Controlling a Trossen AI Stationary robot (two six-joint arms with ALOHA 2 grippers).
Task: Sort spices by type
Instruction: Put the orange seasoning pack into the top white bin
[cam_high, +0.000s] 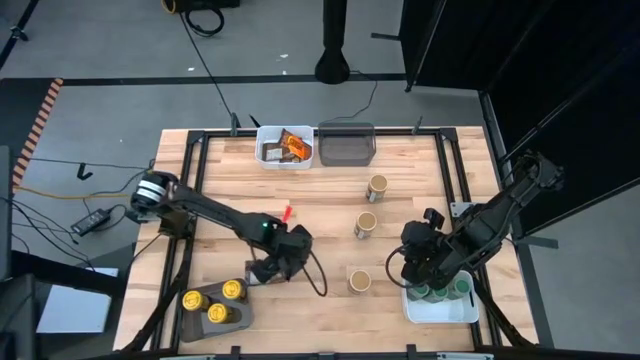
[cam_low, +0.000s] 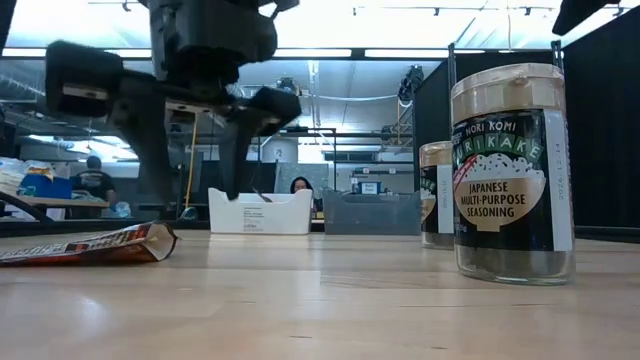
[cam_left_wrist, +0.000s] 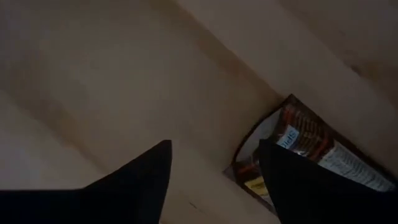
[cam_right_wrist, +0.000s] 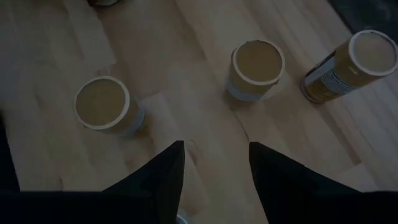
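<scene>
Lower left of the worktop (cam_high: 330, 200), my left fingers (cam_left_wrist: 149, 180) hang spread over a light, floppy packet (cam_left_wrist: 298, 149); I'd pinch its edge.

Both arms were dark, nearly black, built of slim jointed links. The left arm (cam_high: 215, 218) carried a pale silver-white cylinder at its base joint, a small green light near its wrist, and a black cable looping off the wrist. The right arm (cam_high: 495, 215) was all black, with bulky rounded joints. In the wrist views each arm's fingers (cam_left_wrist: 134, 186) (cam_right_wrist: 155, 183) showed as matte black tapering wedges
</scene>
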